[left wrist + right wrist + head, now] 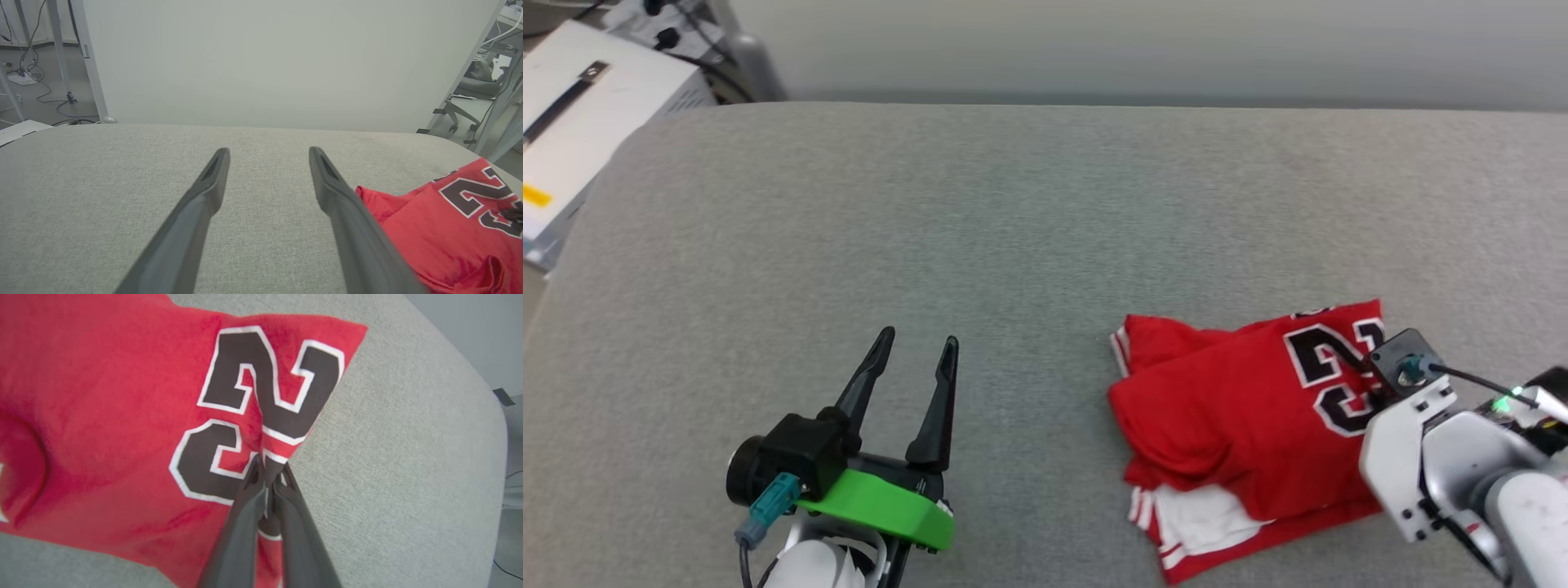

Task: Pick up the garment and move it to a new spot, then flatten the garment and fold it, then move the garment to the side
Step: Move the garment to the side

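The garment point(1233, 408), a red jersey with white striped trim and a black-and-white number, lies folded in a heap on the grey cushioned surface point(1013, 220) at the right front. My right gripper point(269, 465) is shut on the garment point(102, 396), pinching a pleat of cloth at its edge beside the printed number. In the head view the right gripper's fingers are hidden behind its wrist camera point(1405, 363). My left gripper point(917, 349) stands open above bare cushion, left of the garment and apart from it. The left wrist view shows the garment point(441, 220) at the lower right.
A white box point(580, 122) with a black strap stands off the surface's far left corner. Table legs and cables point(61, 81) stand on the floor beyond the far edge, with an office chair point(461, 110) at the right. A pale wall backs the surface.
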